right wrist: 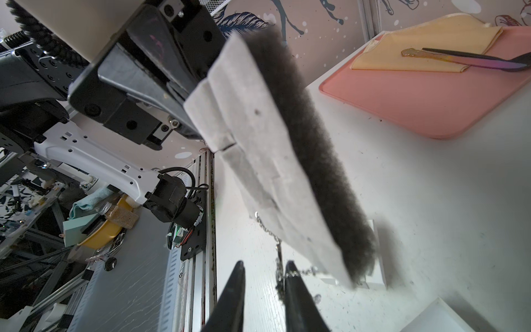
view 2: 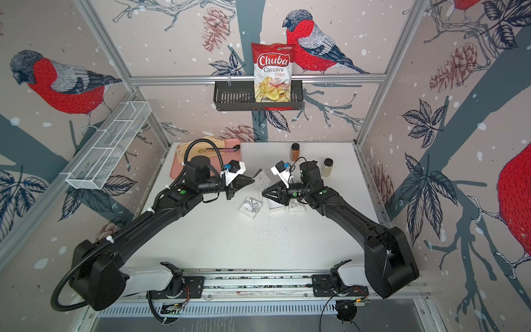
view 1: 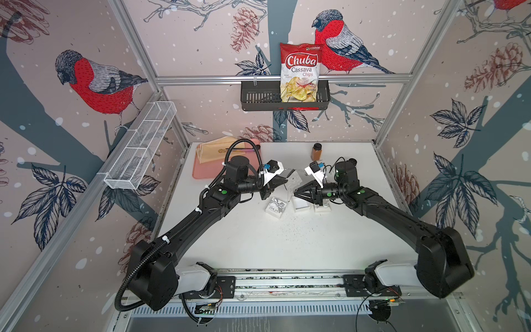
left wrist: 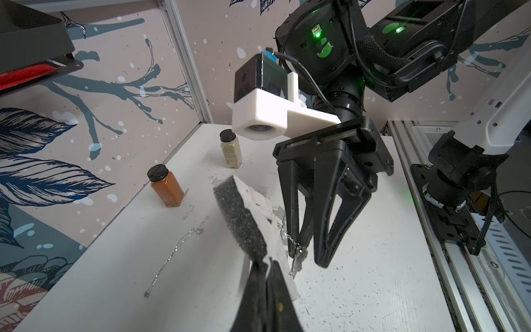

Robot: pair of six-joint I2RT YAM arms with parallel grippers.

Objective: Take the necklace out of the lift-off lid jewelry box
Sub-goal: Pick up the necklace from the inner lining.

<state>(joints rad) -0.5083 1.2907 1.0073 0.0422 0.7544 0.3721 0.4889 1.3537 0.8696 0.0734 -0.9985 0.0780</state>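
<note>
Holding: your left fingers point(left wrist: 263, 270) clamp the pad point(left wrist: 241, 218) aloft | your right fingers point(right wrist: 291, 280) part-open | necklace point(right wrist: 278, 253) hangs off pad, touching 1 tip

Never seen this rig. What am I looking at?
It's a two-armed robot at a table, each arm ending in a two-finger gripper. Two pictures look down from overhead; the other two come from a camera on each wrist. The left gripper is shut on a foam-backed insert card in mid-air. The necklace chain hangs from it, and the right gripper has its jaws apart at the chain. On the table: box lid with a bow, box base, brown spice jar, pale spice jar, pink tray.
</note>
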